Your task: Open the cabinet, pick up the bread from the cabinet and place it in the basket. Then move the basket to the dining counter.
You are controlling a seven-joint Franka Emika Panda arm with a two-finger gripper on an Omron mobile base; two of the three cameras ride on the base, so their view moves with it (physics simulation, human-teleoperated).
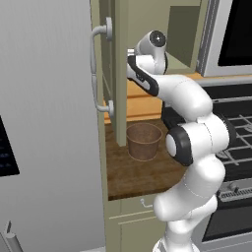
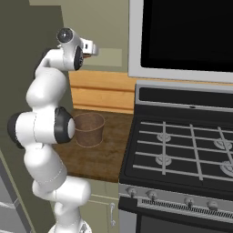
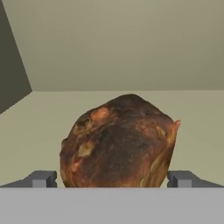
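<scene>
The cabinet (image 1: 183,30) stands with its panelled door (image 1: 120,74) swung out, the silver handle (image 1: 97,69) facing left. The bread (image 3: 118,144), a dark brown crusty lump, rests on the pale shelf inside. My gripper (image 3: 112,178) is open, one finger on each side of the bread, both close to its flanks. From the right base view my gripper (image 2: 92,49) reaches into the cabinet's lower opening. The basket (image 1: 143,141) (image 2: 88,129), brown and woven, stands upright and holds nothing, on the short wood worktop below the cabinet. The dining counter is out of view.
A black stove (image 2: 182,145) adjoins the worktop (image 1: 142,174) on the right, with a microwave (image 2: 186,36) above it. A grey fridge wall (image 1: 44,123) stands to the left. The open door hangs over the worktop's left edge, close to the basket.
</scene>
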